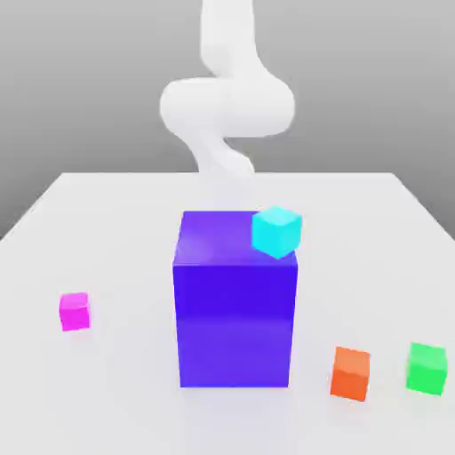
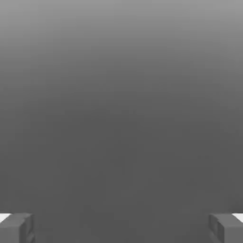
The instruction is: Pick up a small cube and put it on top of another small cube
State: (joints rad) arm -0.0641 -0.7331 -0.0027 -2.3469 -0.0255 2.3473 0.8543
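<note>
Magenta and small, the plain cube [image 1: 75,312] sits left of the tall blue-purple block [image 1: 235,307]; the small orange cube [image 1: 350,374] sits near right. The two-finger gripper [image 2: 121,228] is released, its fingers wide apart.

- Block [image 1: 235,302]: deep blue-violet all over, its top slightly paler toward violet.
- Cube on the block's top, at the exterior view's right: bright cyan [image 1: 276,233].
- Cube beside the block, at the exterior view's left: magenta [image 1: 75,312], plain.
- Cube near the block, at the exterior view's right: plain orange [image 1: 350,374], its front redder.
- Cube farther from the block, past the orange one: bright green [image 1: 427,368].
- Table around the block: pale, near-white [image 1: 115,400].
- Arm behind the block: white [image 1: 227,107].
</note>
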